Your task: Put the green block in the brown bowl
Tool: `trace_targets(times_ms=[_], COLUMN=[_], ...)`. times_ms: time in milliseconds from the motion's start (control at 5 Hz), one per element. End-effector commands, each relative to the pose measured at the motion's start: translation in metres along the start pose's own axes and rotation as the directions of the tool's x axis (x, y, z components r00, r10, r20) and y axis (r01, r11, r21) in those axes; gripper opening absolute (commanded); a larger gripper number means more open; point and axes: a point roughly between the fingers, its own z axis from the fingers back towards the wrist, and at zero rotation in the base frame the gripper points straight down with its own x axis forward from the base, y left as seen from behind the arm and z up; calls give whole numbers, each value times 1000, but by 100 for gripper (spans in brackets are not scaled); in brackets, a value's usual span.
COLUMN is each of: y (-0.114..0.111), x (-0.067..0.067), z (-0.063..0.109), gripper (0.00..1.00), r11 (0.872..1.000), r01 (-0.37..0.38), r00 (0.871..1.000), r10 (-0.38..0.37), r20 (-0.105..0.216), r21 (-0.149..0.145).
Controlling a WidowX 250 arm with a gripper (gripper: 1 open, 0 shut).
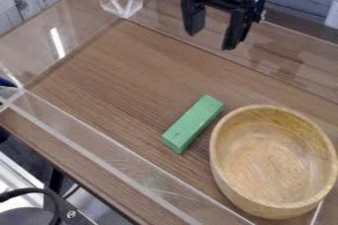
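Tool (215, 34) spread wide — fingers pointing down, above far side of table (126, 71), beyond green block (193, 123).

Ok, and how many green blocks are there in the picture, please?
1. The green block lies flat on the table, just beside the brown bowl. I see no others.
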Motion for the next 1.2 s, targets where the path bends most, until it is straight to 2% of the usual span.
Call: trace_targets(times_ms=[0, 200, 400, 800, 1000], y=[-7, -6, -6, -6, -8], x=[-18, -46, -56, -64, -67], z=[-3, 1, 5, -16, -36], gripper=[100, 100, 100, 100, 100], r11=[1000, 999, 999, 996, 993], r01=[-18, 34, 45, 85, 110], r00=[999, 999, 998, 994, 994], r10=[18, -34, -45, -85, -111], r20=[-28, -39, -52, -62, -24], r21=[4, 1, -7, -9, -32])
